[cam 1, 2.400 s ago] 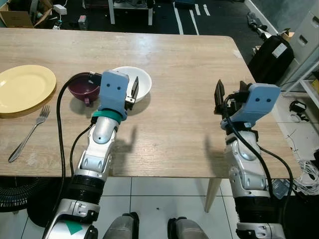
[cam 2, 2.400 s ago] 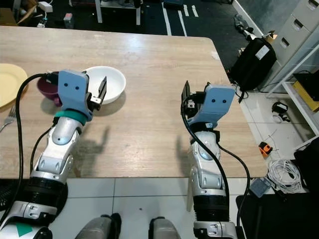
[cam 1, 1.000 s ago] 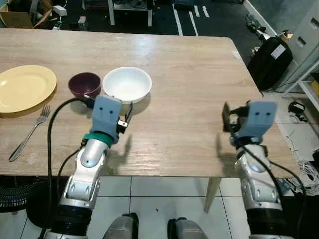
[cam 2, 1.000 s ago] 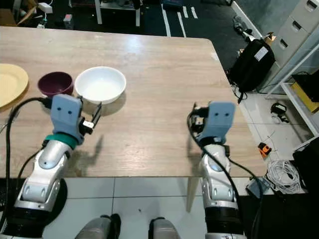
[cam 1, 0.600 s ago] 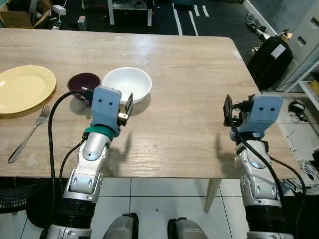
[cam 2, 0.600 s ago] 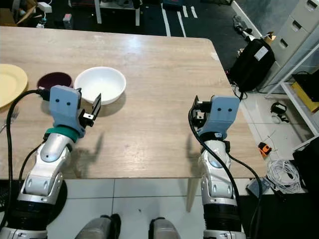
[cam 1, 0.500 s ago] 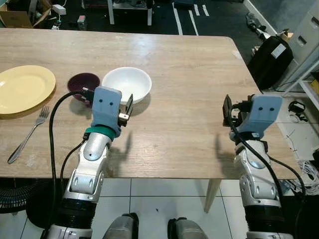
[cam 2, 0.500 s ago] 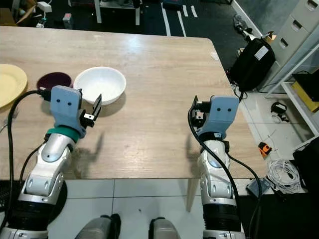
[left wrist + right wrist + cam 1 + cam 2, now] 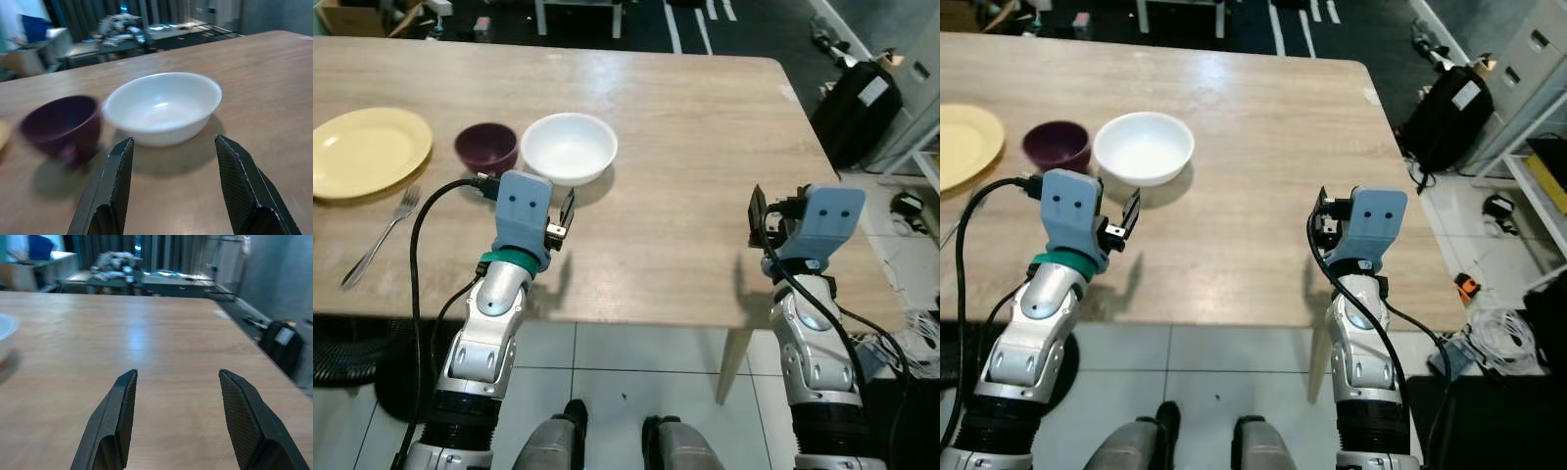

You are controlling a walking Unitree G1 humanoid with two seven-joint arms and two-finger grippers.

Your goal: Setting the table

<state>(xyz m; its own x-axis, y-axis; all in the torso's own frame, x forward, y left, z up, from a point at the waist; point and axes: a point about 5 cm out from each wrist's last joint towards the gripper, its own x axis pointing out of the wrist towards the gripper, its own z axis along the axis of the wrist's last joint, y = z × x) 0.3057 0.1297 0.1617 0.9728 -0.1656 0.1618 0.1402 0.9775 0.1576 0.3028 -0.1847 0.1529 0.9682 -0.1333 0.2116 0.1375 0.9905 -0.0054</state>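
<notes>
On the wooden table (image 9: 685,147) a white bowl (image 9: 569,148) stands beside a small maroon bowl (image 9: 486,148). Left of them lie a yellow plate (image 9: 367,152) and a fork (image 9: 380,238). My left gripper (image 9: 565,211) hovers open just in front of the white bowl, nothing between its fingers. The left wrist view looks past the open fingers at the white bowl (image 9: 162,106) and the maroon bowl (image 9: 61,123). Over the table's right near corner my right gripper (image 9: 756,215) is held open and empty, with bare tabletop (image 9: 146,347) ahead of it.
The table's near edge (image 9: 636,315) runs just under both forearms, with tiled floor below. A black bag (image 9: 857,103) and loose cables (image 9: 1494,338) lie on the floor to the right. A dark round base (image 9: 342,343) sits under the table's left end.
The whole picture has shifted: the camera has drawn back from the table, and more floor shows. Over the last seconds my left gripper pulled away from the two bowls.
</notes>
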